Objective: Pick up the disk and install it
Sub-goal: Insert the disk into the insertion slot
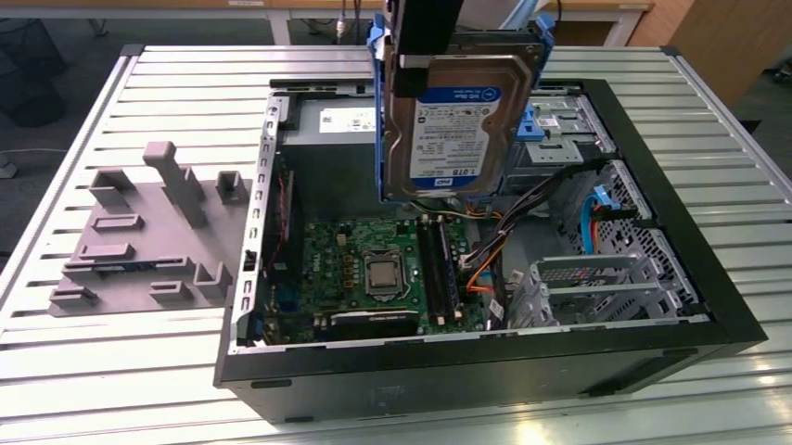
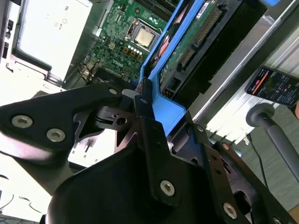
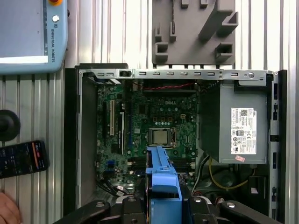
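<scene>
Hanging in the air over the open computer case [image 1: 495, 371], the disk [image 1: 458, 130] stands on its edge, and its label faces out in the exterior view. The gripper [image 1: 427, 37] has its jaws closed tight on the disk's flat faces. One black finger [image 2: 152, 140] presses on the metal face. Below the disk is the green board [image 1: 371, 269]. A grey holder [image 1: 148, 232] sits on the table [image 1: 74, 371] beside the case

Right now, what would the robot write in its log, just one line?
gripper: shut on disk | disk: in the air, upright, above open computer case | installed: not yet
</scene>
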Available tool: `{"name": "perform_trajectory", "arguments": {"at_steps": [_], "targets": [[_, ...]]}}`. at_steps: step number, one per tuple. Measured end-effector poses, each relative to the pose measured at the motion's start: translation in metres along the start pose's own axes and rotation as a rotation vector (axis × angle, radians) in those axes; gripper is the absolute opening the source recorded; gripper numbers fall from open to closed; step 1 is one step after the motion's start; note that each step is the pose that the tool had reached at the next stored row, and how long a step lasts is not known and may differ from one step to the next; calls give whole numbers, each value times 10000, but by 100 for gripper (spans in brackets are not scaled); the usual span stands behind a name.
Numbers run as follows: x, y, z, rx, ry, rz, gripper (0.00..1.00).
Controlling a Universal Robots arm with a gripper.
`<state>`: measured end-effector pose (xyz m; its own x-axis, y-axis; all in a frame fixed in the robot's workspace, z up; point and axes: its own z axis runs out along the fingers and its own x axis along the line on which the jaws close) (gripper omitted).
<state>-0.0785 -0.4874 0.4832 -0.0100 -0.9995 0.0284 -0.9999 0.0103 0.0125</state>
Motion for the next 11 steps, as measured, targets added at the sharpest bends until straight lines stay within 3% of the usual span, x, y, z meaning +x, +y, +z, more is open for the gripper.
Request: {"name": "perform_trajectory", "arguments": {"at_steps": [11], "targets": [[10, 0, 1, 0, 0, 1, 37]]}}
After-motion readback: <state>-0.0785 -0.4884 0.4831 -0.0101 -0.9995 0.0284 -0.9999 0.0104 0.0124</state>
